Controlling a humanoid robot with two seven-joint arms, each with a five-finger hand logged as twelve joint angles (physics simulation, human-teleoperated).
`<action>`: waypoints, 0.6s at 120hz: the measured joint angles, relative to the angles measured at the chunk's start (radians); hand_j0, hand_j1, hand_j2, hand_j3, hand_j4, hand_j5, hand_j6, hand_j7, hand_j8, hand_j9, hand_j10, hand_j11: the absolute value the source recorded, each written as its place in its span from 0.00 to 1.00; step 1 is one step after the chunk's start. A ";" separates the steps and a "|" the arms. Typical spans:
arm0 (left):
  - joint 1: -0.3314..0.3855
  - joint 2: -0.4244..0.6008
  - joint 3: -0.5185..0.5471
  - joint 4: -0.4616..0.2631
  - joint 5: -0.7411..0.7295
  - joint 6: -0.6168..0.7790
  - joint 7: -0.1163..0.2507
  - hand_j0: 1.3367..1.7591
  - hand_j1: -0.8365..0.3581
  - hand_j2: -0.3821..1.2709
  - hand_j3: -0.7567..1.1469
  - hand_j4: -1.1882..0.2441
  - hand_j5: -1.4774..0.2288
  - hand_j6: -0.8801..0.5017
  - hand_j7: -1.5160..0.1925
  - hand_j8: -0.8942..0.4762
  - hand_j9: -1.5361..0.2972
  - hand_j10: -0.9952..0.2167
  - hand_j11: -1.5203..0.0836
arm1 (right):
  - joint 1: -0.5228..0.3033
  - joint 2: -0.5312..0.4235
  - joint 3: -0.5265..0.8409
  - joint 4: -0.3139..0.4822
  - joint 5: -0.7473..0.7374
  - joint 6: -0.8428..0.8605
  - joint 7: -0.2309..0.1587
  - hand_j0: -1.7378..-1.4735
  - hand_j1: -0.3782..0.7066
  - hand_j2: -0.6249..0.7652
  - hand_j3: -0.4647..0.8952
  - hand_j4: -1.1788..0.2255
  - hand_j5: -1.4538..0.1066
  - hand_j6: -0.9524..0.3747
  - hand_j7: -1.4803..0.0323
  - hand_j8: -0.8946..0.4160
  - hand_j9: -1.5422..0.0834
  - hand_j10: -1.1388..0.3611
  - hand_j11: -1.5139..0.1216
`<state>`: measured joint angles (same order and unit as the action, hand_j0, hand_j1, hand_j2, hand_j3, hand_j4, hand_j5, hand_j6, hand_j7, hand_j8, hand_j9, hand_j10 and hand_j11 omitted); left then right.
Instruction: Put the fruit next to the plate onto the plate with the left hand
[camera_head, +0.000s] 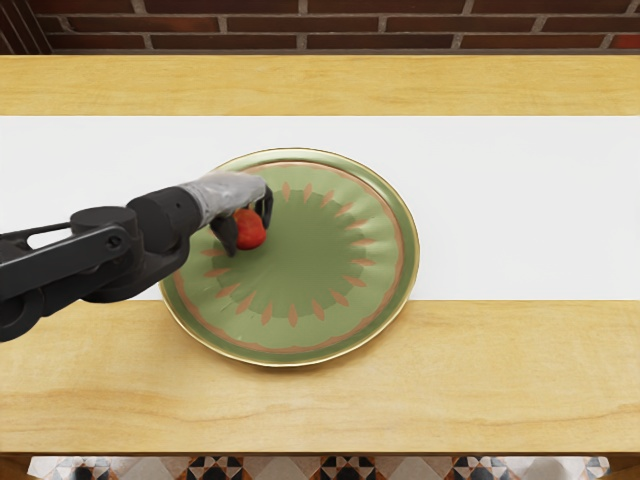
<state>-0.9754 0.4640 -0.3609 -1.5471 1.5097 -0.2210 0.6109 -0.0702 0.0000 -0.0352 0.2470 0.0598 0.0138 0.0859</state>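
**Fruit over the plate, held in the left hand**

The red fruit (250, 230) was well inside the plate's outline, at roughly 10 o'clock from the plate's centre, over the green part and clear of the gold rim. It looked roundish, maybe a touch taller than wide, so its long axis ran about 12 to 6. I couldn't tell if it was resting on the plate (335, 265) or hanging just above it, as there was no clean shadow to go by.

The left hand (232, 200) was curled round it, dark fingers wrapping either side, and the fruit poked out at about 5 o'clock from the back of the hand. That's the bit that matters. With the fruit tucked under the palm and already over the target, my guess is the next move needs no sideways travel, just a small drop if there's a gap and then letting go.

The plate sat on a white runner (520, 200) across a wooden table (420, 380), and the arm came in from 9 o'clock. The right arm wasn't in shot at all.
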 joint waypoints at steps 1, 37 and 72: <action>0.000 -0.001 0.000 0.001 0.000 0.000 0.000 0.75 0.48 0.48 0.40 0.40 0.25 0.38 0.30 0.35 0.29 0.23 0.32 | 0.000 0.000 0.000 0.000 0.000 0.000 0.000 0.30 0.07 0.44 0.34 0.81 0.90 0.69 0.95 0.65 0.92 0.74 0.90; -0.004 0.013 0.001 0.000 -0.044 0.002 0.000 0.76 0.61 0.36 0.40 0.52 0.48 0.40 0.51 0.40 0.49 0.43 0.55 | 0.000 0.000 0.000 0.000 0.000 0.000 0.000 0.30 0.07 0.44 0.34 0.81 0.90 0.69 0.95 0.65 0.92 0.74 0.90; 0.065 0.597 -0.335 -0.080 -0.791 -0.293 0.000 0.76 0.71 0.29 0.40 0.62 0.63 0.44 0.65 0.45 0.62 0.57 0.70 | 0.000 0.000 0.000 0.000 0.000 0.000 0.000 0.30 0.07 0.44 0.34 0.81 0.90 0.69 0.95 0.65 0.92 0.74 0.90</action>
<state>-0.9100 1.0614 -0.6955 -1.6269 0.7188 -0.5143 0.6109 -0.0705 0.0000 -0.0352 0.2470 0.0598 0.0138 0.0859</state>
